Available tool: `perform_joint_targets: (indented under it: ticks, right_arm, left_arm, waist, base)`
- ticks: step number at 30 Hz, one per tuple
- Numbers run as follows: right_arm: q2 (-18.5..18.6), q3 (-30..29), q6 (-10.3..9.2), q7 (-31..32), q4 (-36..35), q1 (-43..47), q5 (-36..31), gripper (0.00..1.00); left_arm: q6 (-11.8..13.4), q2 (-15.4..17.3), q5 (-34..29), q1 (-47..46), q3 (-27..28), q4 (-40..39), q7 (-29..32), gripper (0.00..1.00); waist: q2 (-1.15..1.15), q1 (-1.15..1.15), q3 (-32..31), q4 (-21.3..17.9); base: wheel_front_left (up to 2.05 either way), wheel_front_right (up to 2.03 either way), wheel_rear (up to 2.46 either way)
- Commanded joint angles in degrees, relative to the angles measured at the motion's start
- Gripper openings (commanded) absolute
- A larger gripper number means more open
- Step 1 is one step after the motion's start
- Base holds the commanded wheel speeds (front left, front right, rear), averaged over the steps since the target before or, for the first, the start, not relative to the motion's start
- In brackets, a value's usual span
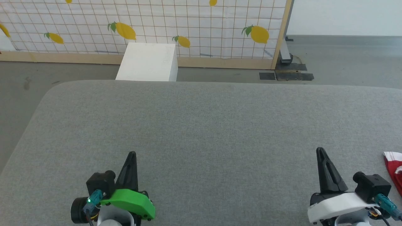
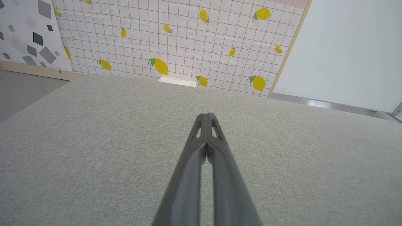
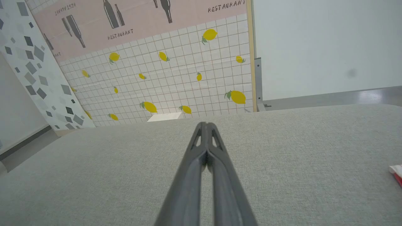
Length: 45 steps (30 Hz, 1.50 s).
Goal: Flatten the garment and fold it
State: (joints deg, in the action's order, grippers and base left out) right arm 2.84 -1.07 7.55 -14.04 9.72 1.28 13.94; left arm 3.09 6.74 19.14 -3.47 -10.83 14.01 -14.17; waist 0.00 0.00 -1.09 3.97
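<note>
Step in hand, as judged: the approach to the work has not yet begun. The left gripper [image 1: 132, 155] and right gripper [image 1: 321, 151], both with long dark fingers pressed together on nothing, rest over the grey fabric-covered table [image 1: 201, 125], while the soft bright red garment with a white band [image 1: 394, 166] lies on the table near the right gripper's right side, untouched; the next move calls for opening the right gripper and reaching rightward to draw it to centre. The head view shows its red body and white edge, the right wrist view a mere corner at the margin.
</note>
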Motion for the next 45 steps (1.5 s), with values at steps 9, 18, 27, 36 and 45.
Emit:
perform_joint_targets:
  ticks: [9, 18, 27, 36, 45]
  right_arm:
    - [0.0, 0.1, -0.01, 1.3, -1.1, -0.2, -1.7, 0.00]
    - [0.0, 0.2, -0.01, 2.3, -1.8, -0.3, -2.6, 0.00]
    - [0.0, 0.3, -0.02, 3.3, -2.5, -0.3, -3.6, 0.00]
    - [0.0, 0.3, -0.02, 4.4, -3.2, -0.4, -4.7, 0.00]
    - [0.0, 0.4, -0.03, 5.4, -3.9, -0.5, -5.6, 0.00]
  left_arm:
    - [-0.4, -0.5, -2.1, 0.4, 1.1, -1.5, 1.3, 0.00]
    - [-0.6, -0.8, -3.4, 0.7, 1.8, -2.5, 2.4, 0.00]
    - [-0.8, -1.0, -4.8, 0.9, 2.6, -3.5, 3.4, 0.00]
    - [-1.0, -1.3, -6.2, 1.2, 3.4, -4.5, 4.5, 0.00]
    - [-1.3, -1.6, -7.6, 1.4, 4.2, -5.5, 5.5, 0.00]
  waist:
    - [0.00, 0.00, 0.1, -0.3]
    - [0.00, 0.00, 0.2, -0.6]
    - [0.00, 0.00, 0.2, -0.9]
    - [0.00, 0.00, 0.3, -1.2]
    - [0.00, 0.00, 0.4, -1.5]
  base:
    - [0.00, 0.00, 0.00]
    - [0.00, 0.00, 0.00]
    - [0.00, 0.00, 0.00]
    - [0.00, 0.00, 0.00]
    - [0.00, 0.00, 0.00]
